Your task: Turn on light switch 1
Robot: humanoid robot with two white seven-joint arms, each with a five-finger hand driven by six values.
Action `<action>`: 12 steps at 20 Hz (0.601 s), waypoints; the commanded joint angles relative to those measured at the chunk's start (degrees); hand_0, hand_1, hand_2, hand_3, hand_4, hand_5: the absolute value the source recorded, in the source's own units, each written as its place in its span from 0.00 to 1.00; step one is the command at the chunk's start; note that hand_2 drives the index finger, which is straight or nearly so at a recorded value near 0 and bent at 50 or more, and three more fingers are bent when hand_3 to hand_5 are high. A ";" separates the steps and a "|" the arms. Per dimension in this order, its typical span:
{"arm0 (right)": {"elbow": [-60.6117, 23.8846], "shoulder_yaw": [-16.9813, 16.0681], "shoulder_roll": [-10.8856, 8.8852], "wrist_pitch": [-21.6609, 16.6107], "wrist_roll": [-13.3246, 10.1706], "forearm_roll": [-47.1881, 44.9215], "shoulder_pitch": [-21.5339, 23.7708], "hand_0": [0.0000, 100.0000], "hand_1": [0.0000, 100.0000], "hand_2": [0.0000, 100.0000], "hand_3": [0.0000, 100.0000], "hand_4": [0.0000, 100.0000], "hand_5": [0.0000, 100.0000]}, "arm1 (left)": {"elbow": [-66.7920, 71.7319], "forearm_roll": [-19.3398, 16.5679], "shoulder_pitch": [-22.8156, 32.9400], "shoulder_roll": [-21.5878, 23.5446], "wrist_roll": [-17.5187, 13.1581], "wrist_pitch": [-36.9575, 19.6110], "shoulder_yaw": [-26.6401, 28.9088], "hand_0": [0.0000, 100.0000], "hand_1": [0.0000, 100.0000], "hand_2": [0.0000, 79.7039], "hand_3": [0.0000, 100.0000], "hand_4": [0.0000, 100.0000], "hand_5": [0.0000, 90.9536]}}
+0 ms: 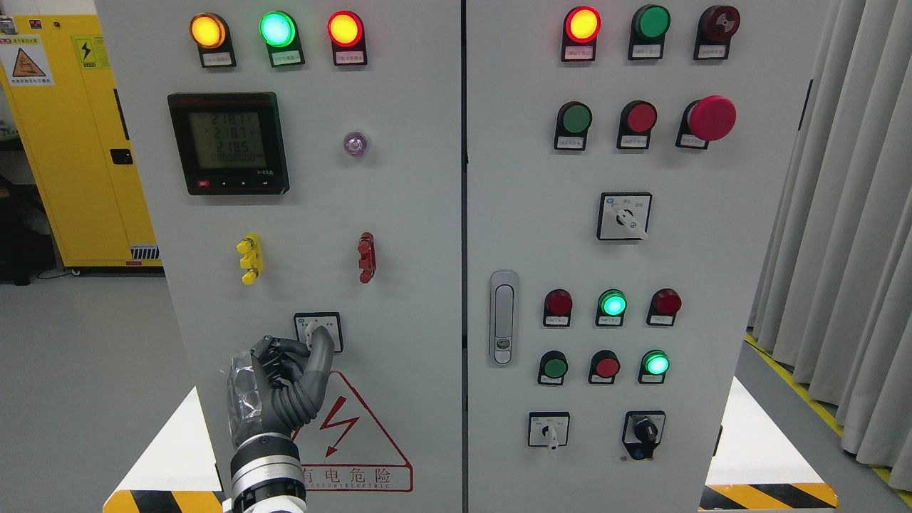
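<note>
Now one left hand, fingers clenched on one rotary switch.

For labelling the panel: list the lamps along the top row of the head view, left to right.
Amber lamp → lit green lamp → red-orange lamp → the gap between the two doors → second red-orange lamp → unlit green lamp → dark red buzzer-like unit.

The grey cabinet front carries everything; a meter display sits near its upper left corner; a rotary switch low on the left door; a handle beside the centre seam.
</note>
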 commanded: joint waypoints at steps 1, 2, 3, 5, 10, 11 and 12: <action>0.00 0.00 -0.01 0.04 -0.04 -1.67 -0.01 0.00 0.50 0.04 0.00 0.00 0.00 | 0.04 0.12 -0.02 0.00 -0.03 0.07 0.00 0.73 0.57 0.84 0.99 0.91 0.93; 0.00 0.00 -0.01 0.04 -0.04 -1.67 -0.01 0.00 0.50 0.04 0.00 0.00 0.00 | 0.04 0.12 -0.02 0.00 -0.03 0.07 0.00 0.73 0.57 0.84 1.00 0.91 0.93; 0.00 0.00 -0.01 0.04 -0.04 -1.67 -0.01 0.00 0.50 0.04 0.00 0.00 0.00 | 0.04 0.12 -0.02 0.00 -0.03 0.07 0.00 0.73 0.57 0.84 1.00 0.91 0.93; 0.00 0.00 -0.01 0.04 -0.04 -1.67 -0.01 0.00 0.50 0.04 0.00 0.00 0.00 | 0.04 0.38 -0.02 0.00 -0.03 -0.02 0.00 0.74 0.57 0.84 1.00 0.91 0.93; 0.00 0.00 -0.01 0.04 0.05 -1.67 -0.01 0.00 0.50 0.04 0.00 0.00 0.00 | 0.04 1.53 -0.02 0.00 0.05 -0.02 0.00 0.78 0.55 0.84 1.00 0.91 0.93; 0.00 0.00 -0.01 0.04 -0.04 -1.67 -0.01 0.00 0.50 0.04 0.00 0.00 0.00 | 0.04 1.79 -0.02 0.00 0.05 -0.02 0.00 0.78 0.55 0.84 1.00 0.91 0.93; 0.00 0.00 -0.01 0.04 -0.04 -1.67 -0.01 0.00 0.50 0.04 0.00 0.00 0.00 | 0.04 1.79 -0.02 0.00 0.05 -0.02 0.00 0.79 0.55 0.84 1.00 0.91 0.93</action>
